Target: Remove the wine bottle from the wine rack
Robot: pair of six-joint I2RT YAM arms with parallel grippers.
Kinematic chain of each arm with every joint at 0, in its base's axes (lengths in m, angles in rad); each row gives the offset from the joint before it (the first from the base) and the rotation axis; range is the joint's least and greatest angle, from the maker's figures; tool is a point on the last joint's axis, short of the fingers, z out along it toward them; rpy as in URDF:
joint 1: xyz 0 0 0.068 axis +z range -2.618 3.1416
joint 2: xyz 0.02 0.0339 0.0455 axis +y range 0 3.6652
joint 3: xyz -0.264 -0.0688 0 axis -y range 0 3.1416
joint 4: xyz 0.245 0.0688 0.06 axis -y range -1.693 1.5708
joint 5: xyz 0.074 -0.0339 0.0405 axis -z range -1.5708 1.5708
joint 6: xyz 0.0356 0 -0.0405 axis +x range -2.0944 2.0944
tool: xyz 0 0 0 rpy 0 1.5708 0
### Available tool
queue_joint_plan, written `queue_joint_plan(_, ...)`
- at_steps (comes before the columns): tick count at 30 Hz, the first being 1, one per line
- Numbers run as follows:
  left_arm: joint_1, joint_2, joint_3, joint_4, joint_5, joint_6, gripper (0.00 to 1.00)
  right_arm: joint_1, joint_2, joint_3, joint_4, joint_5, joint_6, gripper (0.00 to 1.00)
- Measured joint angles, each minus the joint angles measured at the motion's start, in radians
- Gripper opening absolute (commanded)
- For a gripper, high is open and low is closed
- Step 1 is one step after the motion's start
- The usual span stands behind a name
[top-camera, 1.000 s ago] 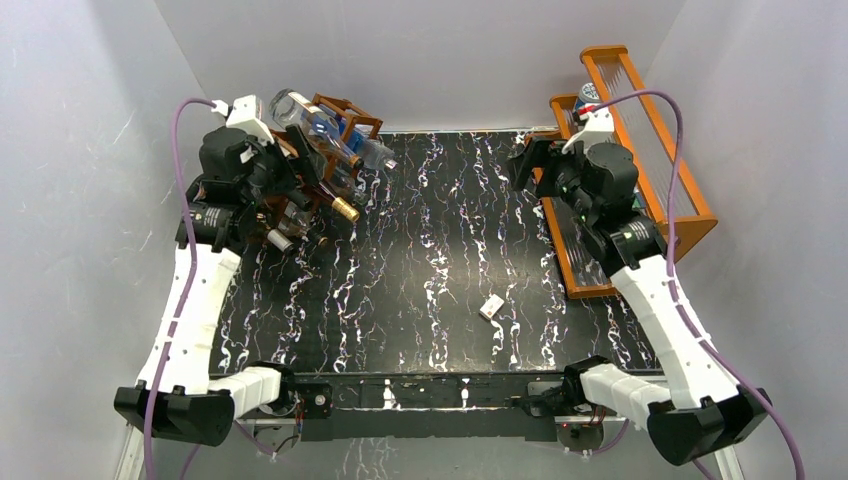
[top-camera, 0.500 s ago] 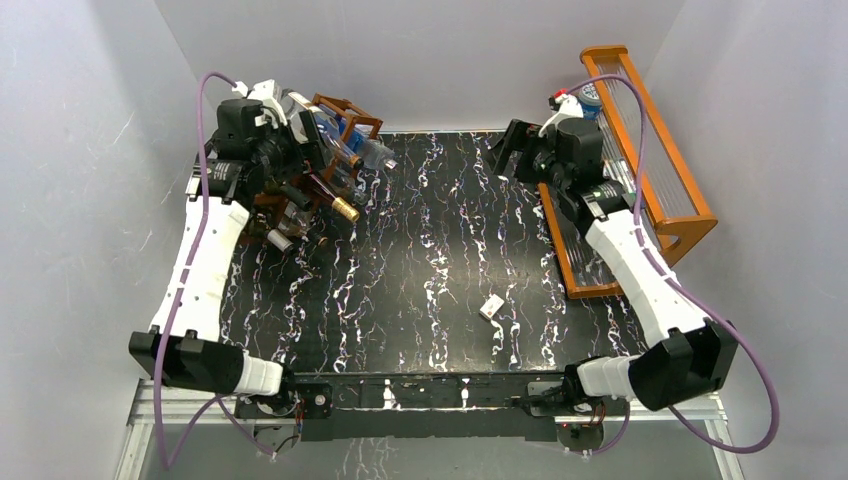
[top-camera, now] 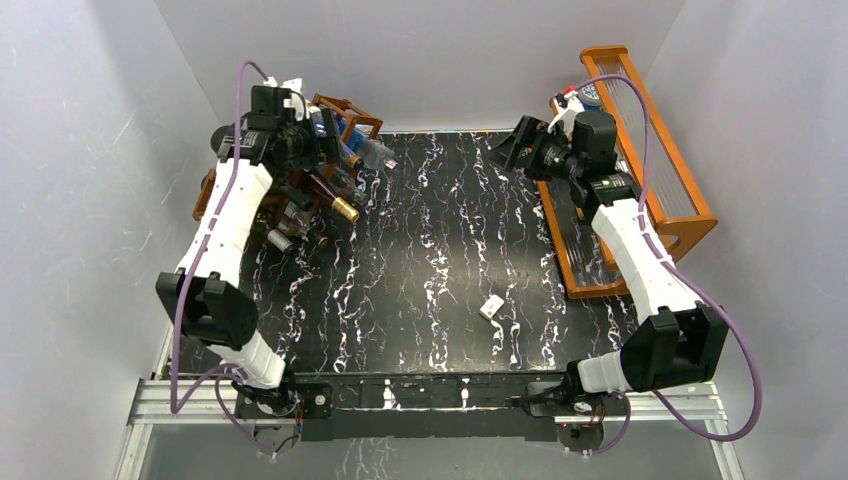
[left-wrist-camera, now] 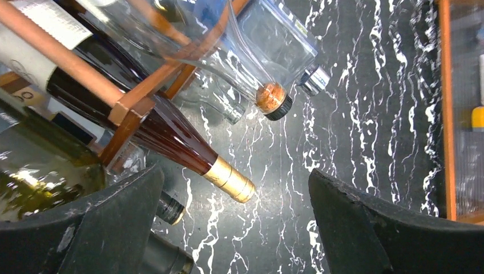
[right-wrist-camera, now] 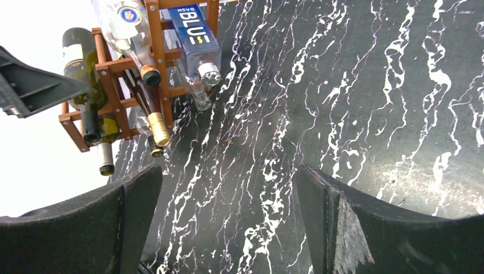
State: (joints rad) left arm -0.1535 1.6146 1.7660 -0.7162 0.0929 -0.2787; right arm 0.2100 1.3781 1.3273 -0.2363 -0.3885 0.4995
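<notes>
The wine rack [top-camera: 345, 108], a reddish-brown lattice of thin bars, stands at the table's back left and holds several bottles. A dark red wine bottle [top-camera: 330, 196] with a gold foil cap pokes out of it, neck down toward the table. In the left wrist view that bottle [left-wrist-camera: 171, 137] runs under a rack bar [left-wrist-camera: 134, 105]. My left gripper [top-camera: 322, 152] hovers above the rack, open, its jaws [left-wrist-camera: 235, 188] wide and well above the gold cap without touching it. My right gripper [top-camera: 512, 150] hangs open at the back right, facing the rack [right-wrist-camera: 114, 85] and the bottle [right-wrist-camera: 158, 128], with nothing between its jaws [right-wrist-camera: 228, 182].
An orange wooden shelf [top-camera: 650, 150] with ribbed clear panels stands along the right side. A small white block [top-camera: 491, 306] lies on the black marbled table [top-camera: 430, 250]. A clear blue-labelled bottle [right-wrist-camera: 194, 34] and a cork-stoppered clear bottle [left-wrist-camera: 273, 98] also sit in the rack. White walls enclose the table.
Both arms came down a little. The left gripper sank and moved right over the rack. The right gripper shifted left and turned to face left. Both stayed open.
</notes>
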Motion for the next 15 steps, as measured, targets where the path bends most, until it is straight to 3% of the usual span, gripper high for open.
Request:
queue_joint_plan(4, -0.049, 0.114, 0.088, -0.034, -0.059, -0.005, 0.92, -0.034, 0.001, -0.028, 0.011, -0.051, 0.034, 0.98)
queue_joint_plan(8, -0.101, 0.154, 0.135, -0.029, -0.143, -0.135, 0.88, -0.036, -0.008, -0.039, 0.040, -0.090, 0.040, 0.98)
queue_joint_plan(15, -0.117, 0.165, 0.129, 0.016, -0.246, -0.232, 0.95, -0.033, -0.026, -0.049, 0.052, -0.121, 0.035, 0.98)
